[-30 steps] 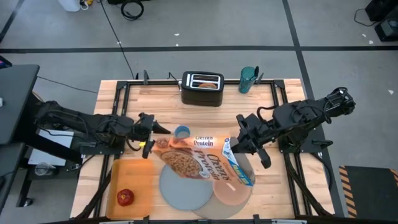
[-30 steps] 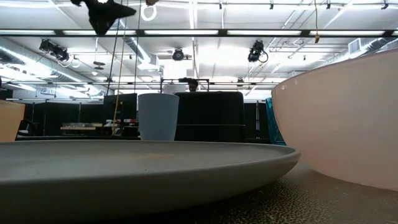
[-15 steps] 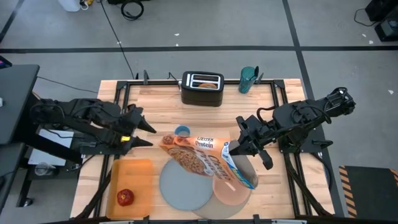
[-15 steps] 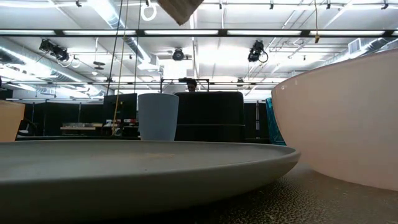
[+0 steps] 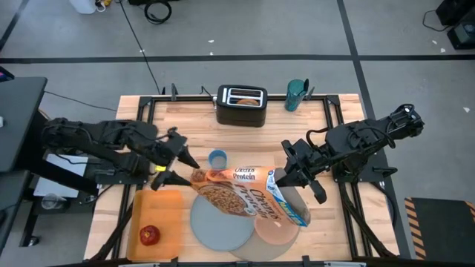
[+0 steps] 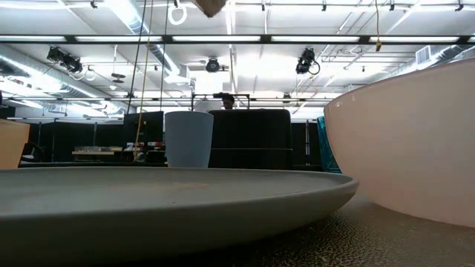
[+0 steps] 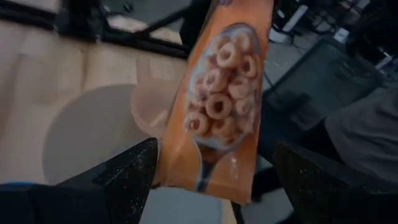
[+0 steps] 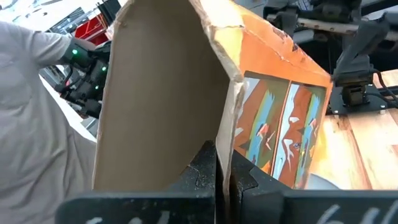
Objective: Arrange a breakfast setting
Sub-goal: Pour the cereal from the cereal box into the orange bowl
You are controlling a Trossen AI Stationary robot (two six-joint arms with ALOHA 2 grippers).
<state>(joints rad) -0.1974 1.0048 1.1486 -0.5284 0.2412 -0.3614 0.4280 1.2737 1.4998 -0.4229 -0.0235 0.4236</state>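
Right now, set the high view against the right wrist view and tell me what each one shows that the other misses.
Only the high view shows the toaster, the teal cup, the red apple on the orange board, the grey-blue plate, the pink bowl and the left gripper open beside the cereal box. Only the right wrist view shows the box's open top and bare cardboard inside, with the right gripper shut on a flap. Both show the orange box and the wooden table.
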